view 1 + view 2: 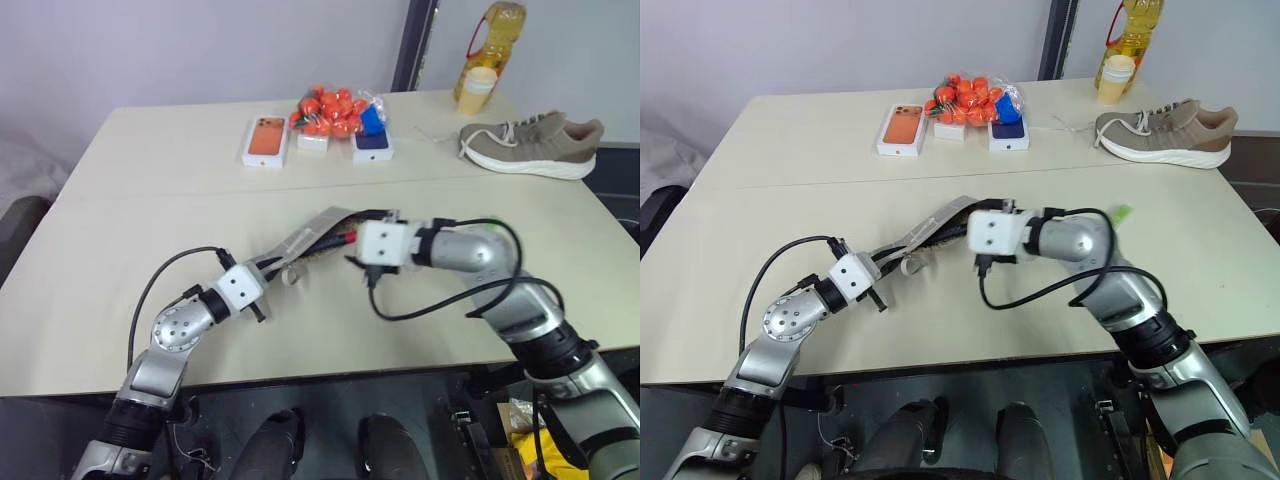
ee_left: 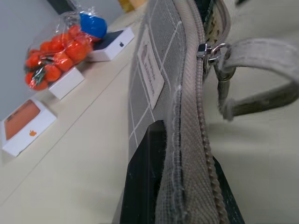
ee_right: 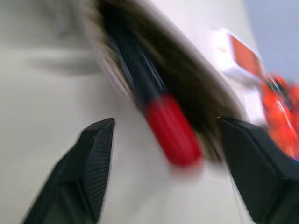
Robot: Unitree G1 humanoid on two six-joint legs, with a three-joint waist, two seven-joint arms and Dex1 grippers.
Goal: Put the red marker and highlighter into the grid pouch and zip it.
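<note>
Grippers first. Left gripper [image 2: 180,186] is clamped on the near end of the grid pouch [image 1: 305,240], black fingers [image 2: 145,177] pinching the fabric just below the zipper seam, holding that end lifted off the table [image 1: 120,260]. Zipper slider and its pale cord pull [image 2: 252,91] sit further along the seam from the grip; the white label shows on the pouch's side.

Right gripper [image 3: 163,172] stands wide apart, nothing between its fingers [image 3: 86,163]. It sits at the pouch's far, open end, touching neither pouch nor marker.

Red marker [image 3: 159,112] lies partway in the pouch mouth: black barrel inside, red end sticking out toward the right gripper. From the head camera the red tip [image 1: 349,237] shows at the pouch opening.

Green sliver [image 1: 1121,213] just past the right forearm, well away from the pouch; can't tell if it's the highlighter.

Beyond the pouch: orange phone box [image 1: 266,140], bag of small oranges [image 1: 333,110], shoe [image 1: 530,145].
</note>
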